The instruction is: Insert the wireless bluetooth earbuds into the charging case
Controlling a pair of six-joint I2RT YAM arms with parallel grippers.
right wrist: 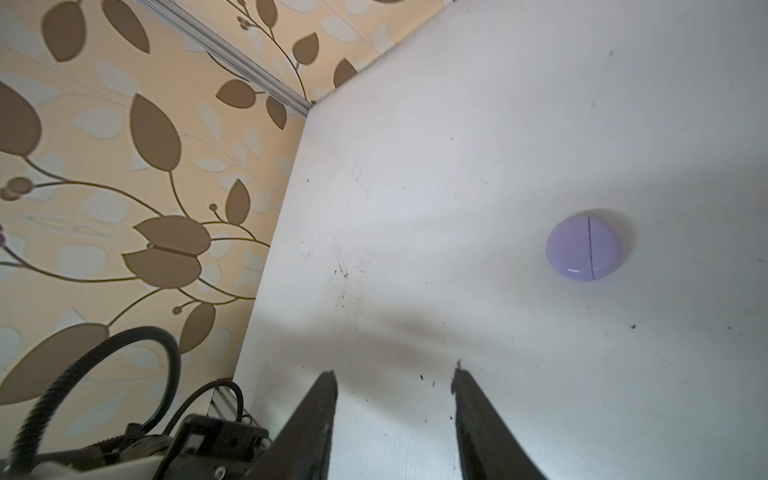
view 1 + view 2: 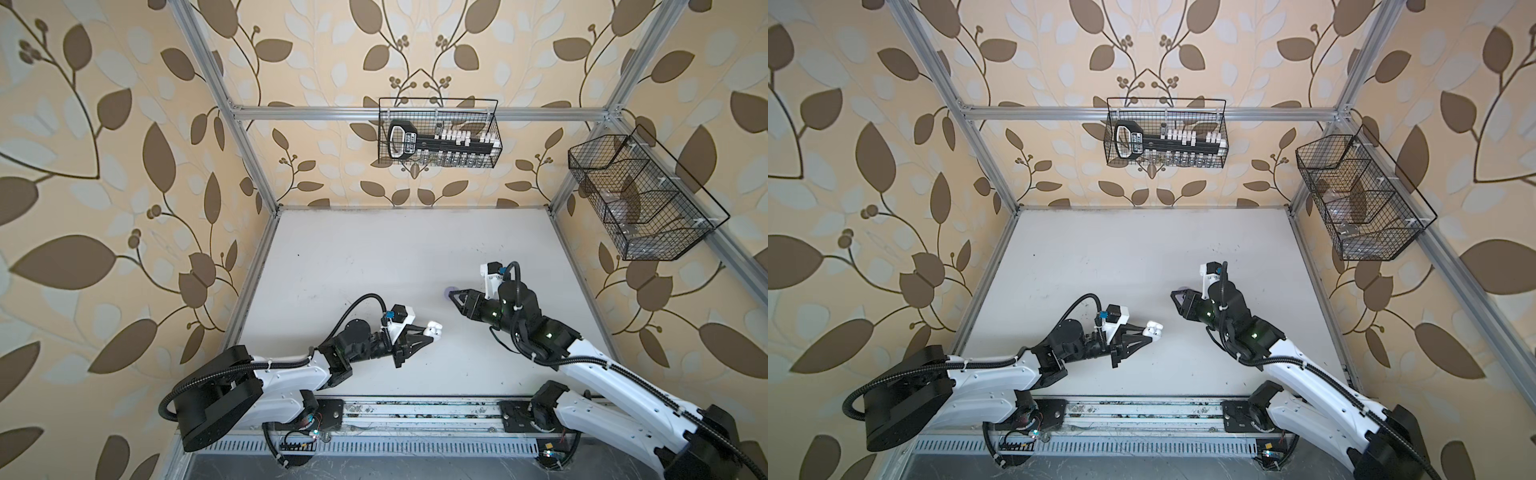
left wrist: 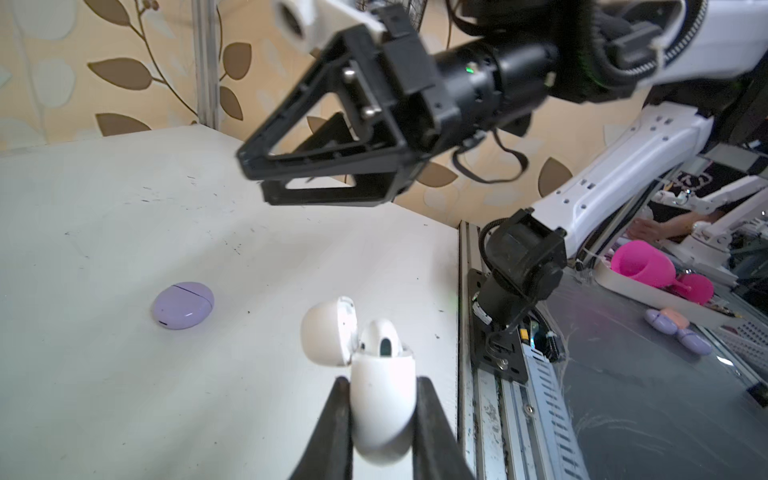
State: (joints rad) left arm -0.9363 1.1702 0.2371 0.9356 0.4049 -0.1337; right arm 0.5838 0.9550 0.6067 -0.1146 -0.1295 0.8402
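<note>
My left gripper (image 3: 382,380) is shut on a white charging case (image 3: 382,399), held just above the table in both top views (image 2: 434,328) (image 2: 1152,329). The case's lid (image 3: 328,328) stands open. A white earbud (image 3: 384,338) sits in the case's mouth. A closed lilac charging case (image 1: 584,249) lies flat on the white table (image 1: 457,145), and shows in the left wrist view as well (image 3: 183,305). My right gripper (image 1: 395,374) hovers open and holds nothing, beside the lilac case and above it (image 2: 451,297). In a top view its fingers largely cover that case.
A wire basket (image 2: 438,133) holding a black-and-white tool hangs on the back wall. Another wire basket (image 2: 640,195) hangs on the right wall. The arms' metal rail (image 2: 415,409) runs along the table's front edge. Aluminium posts frame the cell.
</note>
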